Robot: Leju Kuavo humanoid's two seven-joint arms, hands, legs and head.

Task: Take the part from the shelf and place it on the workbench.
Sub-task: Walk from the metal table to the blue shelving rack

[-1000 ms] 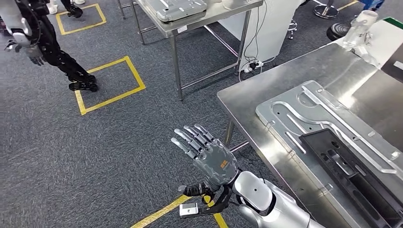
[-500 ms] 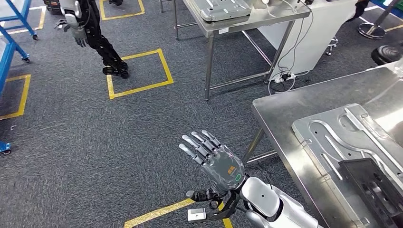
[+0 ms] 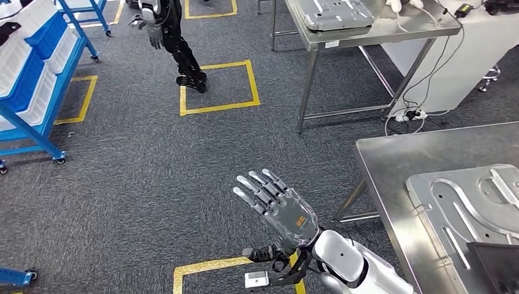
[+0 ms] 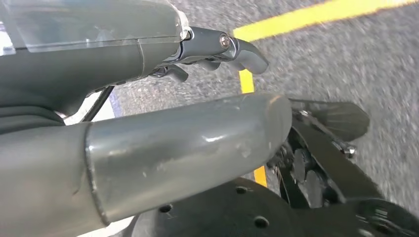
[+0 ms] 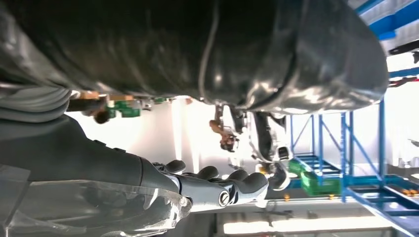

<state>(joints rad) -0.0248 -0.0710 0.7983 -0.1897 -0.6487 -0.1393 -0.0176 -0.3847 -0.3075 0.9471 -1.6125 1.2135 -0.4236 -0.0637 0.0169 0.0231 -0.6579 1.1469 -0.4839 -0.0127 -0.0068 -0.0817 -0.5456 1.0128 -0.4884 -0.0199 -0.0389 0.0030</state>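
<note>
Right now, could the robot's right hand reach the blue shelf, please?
Probably not: the right hand is raised, open and empty, and a wide stretch of carpet separates it from the blue shelf.

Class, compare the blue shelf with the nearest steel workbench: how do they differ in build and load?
The blue shelf stands on castors; the workbench stands on plain steel legs. The blue shelf holds white and blue bins on sloping tiers; the workbench carries a flat grey metal plate. Both stand on the grey carpet.
</note>
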